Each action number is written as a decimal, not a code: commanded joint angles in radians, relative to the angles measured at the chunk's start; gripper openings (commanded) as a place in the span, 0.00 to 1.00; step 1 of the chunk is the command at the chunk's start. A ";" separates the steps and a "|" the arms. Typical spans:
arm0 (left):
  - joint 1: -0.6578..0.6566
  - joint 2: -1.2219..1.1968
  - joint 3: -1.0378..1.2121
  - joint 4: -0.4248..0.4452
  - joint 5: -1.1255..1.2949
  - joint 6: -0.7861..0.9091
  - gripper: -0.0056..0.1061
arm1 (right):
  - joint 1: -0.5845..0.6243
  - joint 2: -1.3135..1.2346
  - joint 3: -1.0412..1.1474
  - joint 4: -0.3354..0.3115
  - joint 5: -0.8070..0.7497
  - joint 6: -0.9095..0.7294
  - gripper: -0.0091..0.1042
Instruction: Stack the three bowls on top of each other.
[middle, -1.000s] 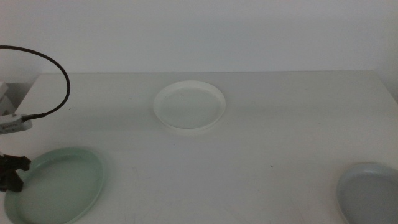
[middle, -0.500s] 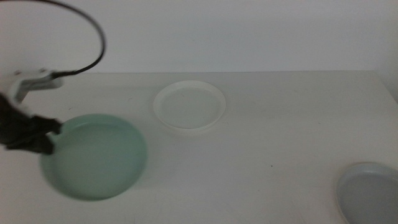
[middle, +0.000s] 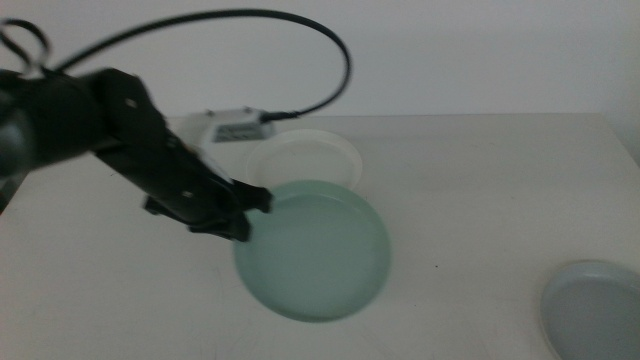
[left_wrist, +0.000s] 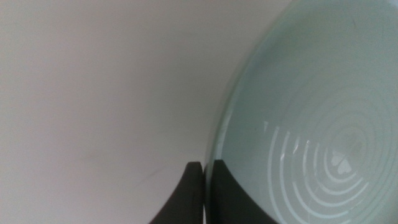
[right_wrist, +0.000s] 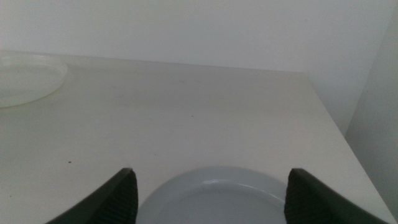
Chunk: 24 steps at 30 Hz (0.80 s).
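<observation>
The mint green bowl (middle: 313, 250) hangs above the table's middle, held by its left rim in my left gripper (middle: 243, 213), which is shut on it. The left wrist view shows both jaws pinching the green bowl's rim (left_wrist: 217, 143), my left gripper (left_wrist: 206, 171) closed around it. Behind it the creamy white bowl (middle: 315, 155) rests on the table, partly covered by the green one and the arm; it also shows far off as the white bowl (right_wrist: 28, 78). The grey-blue bowl (middle: 595, 308) lies at the front right, and my right gripper (right_wrist: 211, 190) stands part open, well above the table and short of the grey-blue bowl (right_wrist: 217, 199).
The left arm's black cable (middle: 300, 25) loops high over the table's back. The table's right edge (right_wrist: 336, 124) runs close to the grey-blue bowl.
My left gripper has lifted the green bowl from the front left and carried it right, toward the white bowl. The grey-blue bowl and the white bowl have stayed put.
</observation>
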 joint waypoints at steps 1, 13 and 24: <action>-0.046 -0.008 -0.031 -0.071 -0.073 -0.016 0.05 | -0.006 -0.026 -0.006 -0.003 -0.074 -0.013 0.61; -0.150 0.134 -0.031 -0.140 -0.209 -0.010 0.05 | -0.006 -0.026 -0.006 -0.003 -0.074 -0.013 0.61; -0.150 0.183 -0.031 -0.127 -0.213 -0.010 0.22 | -0.006 -0.026 -0.006 -0.003 -0.074 -0.013 0.61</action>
